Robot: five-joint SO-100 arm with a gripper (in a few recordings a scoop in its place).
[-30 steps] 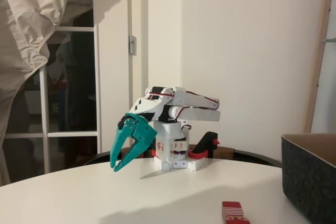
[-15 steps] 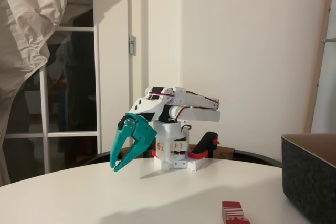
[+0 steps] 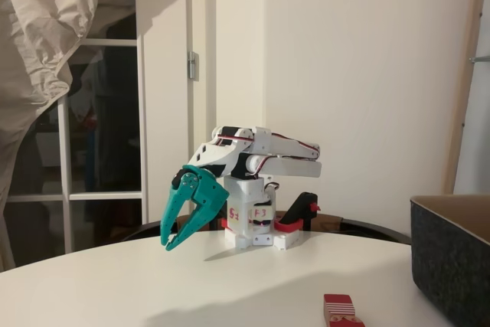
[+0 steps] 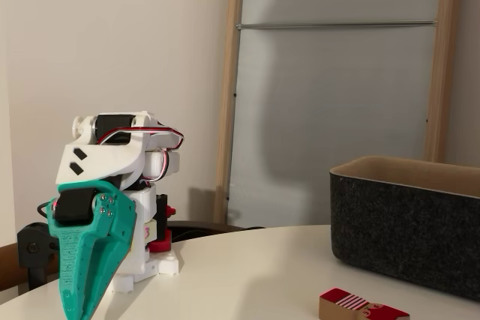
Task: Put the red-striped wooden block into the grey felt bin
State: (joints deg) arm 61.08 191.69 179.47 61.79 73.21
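block: red-striped wooden block (image 3: 342,309) lying flat on the white desk (image 3: 191,289), near edge, just left of the bin in both fixed views; also showing at (image 4: 363,306)
block look: red top, red and white stripes on the side facing the camera, plain wood end, small and oblong, narrower than the pincer
block handling: looking light, rigid, not fragile; painted faces probably a bit slick; likely sliding on the smooth desk if nudged from one side
grip spot: judging best to be closing across the two long sides at mid-length, coming from above, fingers straddling the narrow width
bin: grey felt bin (image 3: 453,262) sitting at right on the desk, dark soft-looking walls, tan inside, top open; also at (image 4: 409,219); block near it but not touching
pincer: teal pincer (image 3: 170,244) hanging nose-down off the folded arm, tips just above the desk, jaws slightly apart and gripping nothing; seen head-on at (image 4: 79,312)
pincer vs block: well apart, block lying to the right and nearer the camera
arm: white arm (image 3: 260,155) folded low over its base at far side of desk
stage: pickup not yet begun, block untouched
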